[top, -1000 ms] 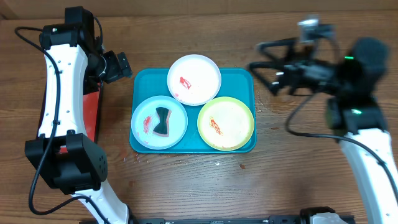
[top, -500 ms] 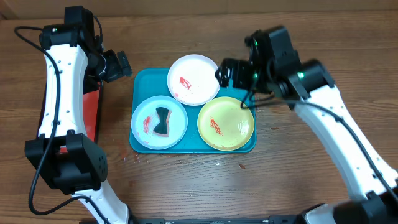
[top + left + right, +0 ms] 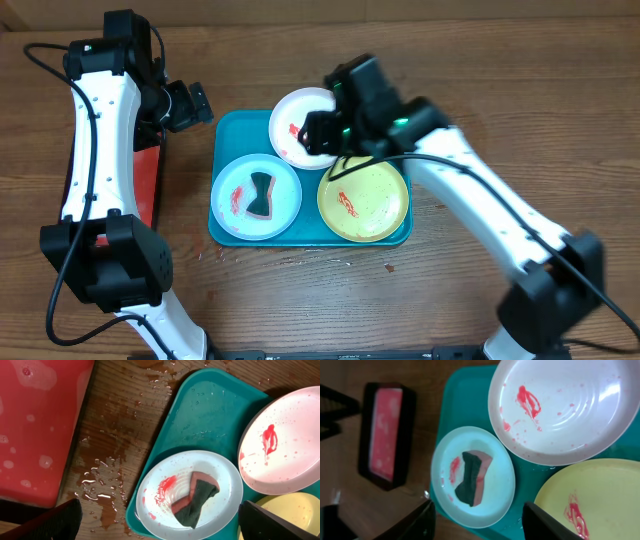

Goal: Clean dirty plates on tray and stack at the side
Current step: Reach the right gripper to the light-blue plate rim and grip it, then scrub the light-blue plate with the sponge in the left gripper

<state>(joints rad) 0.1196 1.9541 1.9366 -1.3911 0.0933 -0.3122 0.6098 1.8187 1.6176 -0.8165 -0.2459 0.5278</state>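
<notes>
Step in hand: I judge it the very start of the cleaning. No plate looks wiped, and none is stacked at the side.
Right gripper [image 3: 318, 130]: it hangs over the white plate [image 3: 570, 410], at the edge nearest the other two plates. Its fingers are apart and hold nothing.
Left gripper [image 3: 188, 105]: it is beside the far left corner of the tray [image 3: 232, 135], above the wood. Its fingers are wide apart and also hold nothing.
Where the plates are: all three lie inside the teal tray. The white one is at the far side, the pale blue plate [image 3: 285, 195] at the near left, and the yellow-green plate [image 3: 375, 195] at the near right.
Sponge [image 3: 196, 499]: dark green and pinkish, pinched in the middle. It lies on the pale blue plate, and no gripper touches it.
Next move, as I see it: one gripper must go to the sponge and close on it, because nothing can be wiped before that. The other arm probably has to hold the plate steady.
Count of plates: three, each with a red sauce smear.
Count of trays: two, the teal one and a red tray [image 3: 40, 425] to its left.
Count of sponges: one.
Table [image 3: 300, 300]: the wood between the two trays is wet with water drops.
</notes>
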